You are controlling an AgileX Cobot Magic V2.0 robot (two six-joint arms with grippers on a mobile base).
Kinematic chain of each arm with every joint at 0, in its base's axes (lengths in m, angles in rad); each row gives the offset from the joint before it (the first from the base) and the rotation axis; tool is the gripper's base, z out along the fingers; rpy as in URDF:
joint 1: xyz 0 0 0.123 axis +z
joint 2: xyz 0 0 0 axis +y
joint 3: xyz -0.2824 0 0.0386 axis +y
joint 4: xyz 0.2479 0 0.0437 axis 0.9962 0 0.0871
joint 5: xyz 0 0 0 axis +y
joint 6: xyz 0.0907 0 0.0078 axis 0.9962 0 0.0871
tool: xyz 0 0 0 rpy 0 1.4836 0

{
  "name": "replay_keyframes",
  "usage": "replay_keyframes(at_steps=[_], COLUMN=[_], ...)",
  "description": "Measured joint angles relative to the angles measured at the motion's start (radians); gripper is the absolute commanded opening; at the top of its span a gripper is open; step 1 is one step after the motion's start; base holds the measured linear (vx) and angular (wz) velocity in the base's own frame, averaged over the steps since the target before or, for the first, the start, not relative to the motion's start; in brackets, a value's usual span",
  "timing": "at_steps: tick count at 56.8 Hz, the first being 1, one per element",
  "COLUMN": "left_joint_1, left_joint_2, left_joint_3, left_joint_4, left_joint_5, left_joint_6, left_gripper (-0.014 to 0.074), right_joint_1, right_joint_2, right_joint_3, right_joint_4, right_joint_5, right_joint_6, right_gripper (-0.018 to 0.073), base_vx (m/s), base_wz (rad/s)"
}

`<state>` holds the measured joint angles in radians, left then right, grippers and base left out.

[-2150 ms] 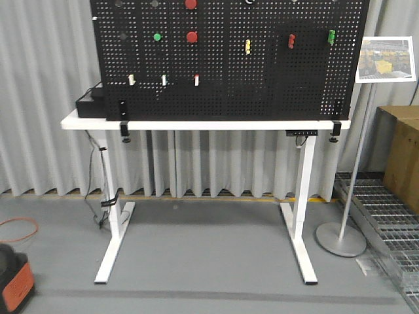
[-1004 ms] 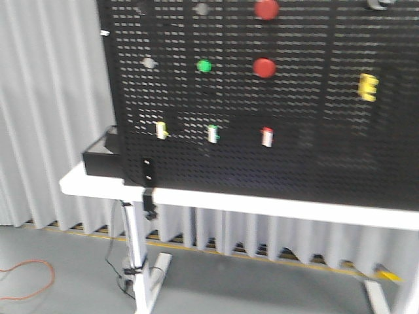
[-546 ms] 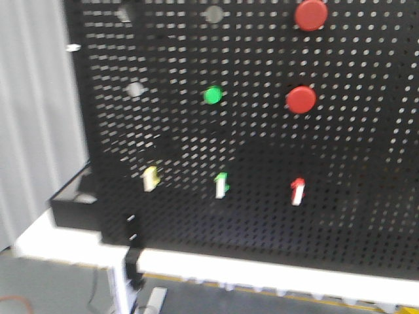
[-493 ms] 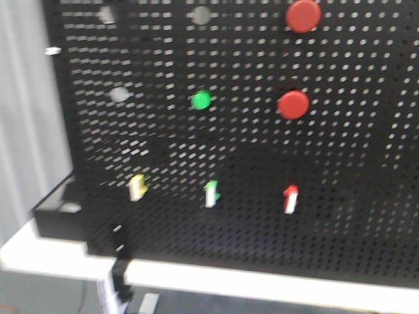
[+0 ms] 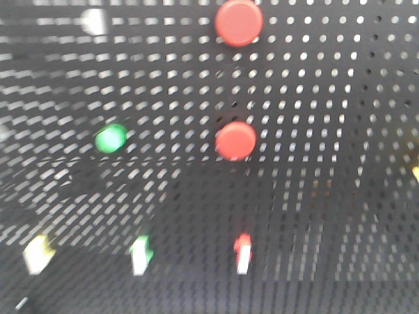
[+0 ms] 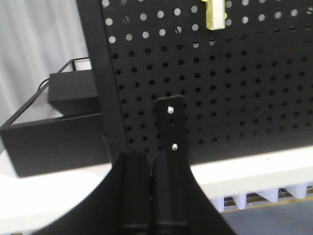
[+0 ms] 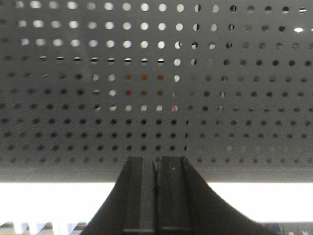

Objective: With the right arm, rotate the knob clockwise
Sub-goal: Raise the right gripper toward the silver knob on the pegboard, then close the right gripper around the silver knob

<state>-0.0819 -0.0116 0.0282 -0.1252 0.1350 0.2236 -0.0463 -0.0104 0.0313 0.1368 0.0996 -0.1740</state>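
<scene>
My right pincer (image 7: pixel 155 165) has its fingers pressed together, with nothing between them. It faces the black board (image 7: pixel 156 73) low down, just above the white desk (image 7: pixel 58 200). I see only holes in front of it.

The front view is blurry. I think the knob (image 5: pixel 95 21) is the grey round thing high on the left, but I cannot be sure. The two red buttons (image 5: pixel 239 23) and the green button (image 5: pixel 110 139) sit nearer the middle.

So the knob lies up and to the left of my right pincer. It sticks straight out of the board, so I would come straight at it, spread the fingers and twist.

My left pincer (image 6: pixel 150 161) is pressed together too, low by the board's left edge.
</scene>
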Motion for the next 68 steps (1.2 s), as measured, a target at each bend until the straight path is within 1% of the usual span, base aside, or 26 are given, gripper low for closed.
replay_keyframes(at_steps=[38, 43, 49, 52, 56, 59, 67, 68], left_joint_1=[0.000, 0.000, 0.000, 0.000, 0.000, 0.000, 0.000, 0.000], left_joint_2=[0.000, 0.000, 0.000, 0.000, 0.000, 0.000, 0.000, 0.000], left_joint_3=[0.000, 0.000, 0.000, 0.000, 0.000, 0.000, 0.000, 0.000], left_joint_4=[0.000, 0.000, 0.000, 0.000, 0.000, 0.000, 0.000, 0.000], left_joint_5=[0.000, 0.000, 0.000, 0.000, 0.000, 0.000, 0.000, 0.000], left_joint_6=[0.000, 0.000, 0.000, 0.000, 0.000, 0.000, 0.000, 0.000], left_gripper=[-0.0006, -0.0006, -0.0006, -0.0006, -0.0006, -0.0006, -0.0006, -0.0006], right_joint_1=[0.000, 0.000, 0.000, 0.000, 0.000, 0.000, 0.000, 0.000], right_joint_2=[0.000, 0.000, 0.000, 0.000, 0.000, 0.007, 0.153, 0.300], right_joint_3=[0.000, 0.000, -0.004, -0.029, -0.107, -0.196, -0.520, -0.729], right_joint_4=[0.000, 0.000, 0.006, 0.004, -0.013, -0.032, -0.069, -0.071], right_joint_5=[0.000, -0.021, -0.086, -0.075, -0.025, 0.031, 0.135, 0.211], right_joint_6=[0.000, 0.000, 0.006, 0.006, -0.006, -0.027, -0.129, -0.197], right_gripper=[-0.0003, -0.0003, -0.0003, -0.0003, -0.0003, -0.0003, -0.0003, -0.0003], base_vx=[0.05, 0.00, 0.00, 0.00, 0.00, 0.00, 0.00, 0.00], base_wz=[-0.02, 0.00, 0.00, 0.00, 0.00, 0.00, 0.00, 0.00])
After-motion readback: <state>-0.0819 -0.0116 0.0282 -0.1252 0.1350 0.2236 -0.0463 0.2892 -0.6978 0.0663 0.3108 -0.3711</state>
